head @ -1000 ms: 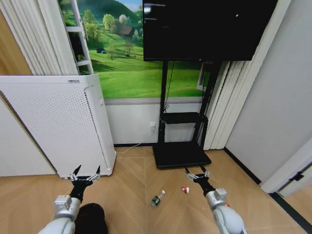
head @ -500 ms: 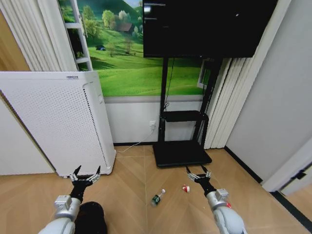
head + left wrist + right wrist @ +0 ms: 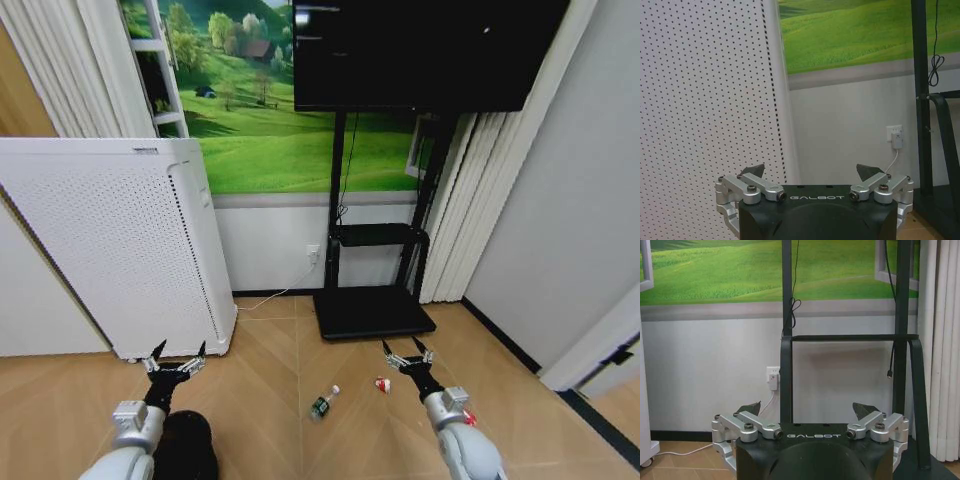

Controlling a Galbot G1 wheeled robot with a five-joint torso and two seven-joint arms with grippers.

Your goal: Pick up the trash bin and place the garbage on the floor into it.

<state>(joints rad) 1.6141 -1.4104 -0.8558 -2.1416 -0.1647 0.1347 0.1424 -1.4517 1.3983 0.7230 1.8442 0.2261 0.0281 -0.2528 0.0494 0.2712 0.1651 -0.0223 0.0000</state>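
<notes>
Waiting at the bottom of frame: left gripper (image 3: 175, 362) and right gripper (image 3: 406, 357) spread wide, empty; small black round trash bin (image 3: 187, 445) unlifted, clear plastic bottle (image 3: 322, 402) on tan parquet floor (image 3: 270, 400).

Wood, plastic and metal
Matt tan wooden floor (image 3: 270, 370); clear plastic bottle (image 3: 322, 403); matt black trash bin (image 3: 186, 445); left tool (image 3: 816, 172) with brushed metal links, black plastic body.

Left pincer (image 3: 816, 172) and right pincer (image 3: 808, 409): black triangular fingertips on silver linkage bars with dark screw heads, mounted to black housings lettered GALBOT; silver-grey wrist segments and pale rounded forearms in head view
</notes>
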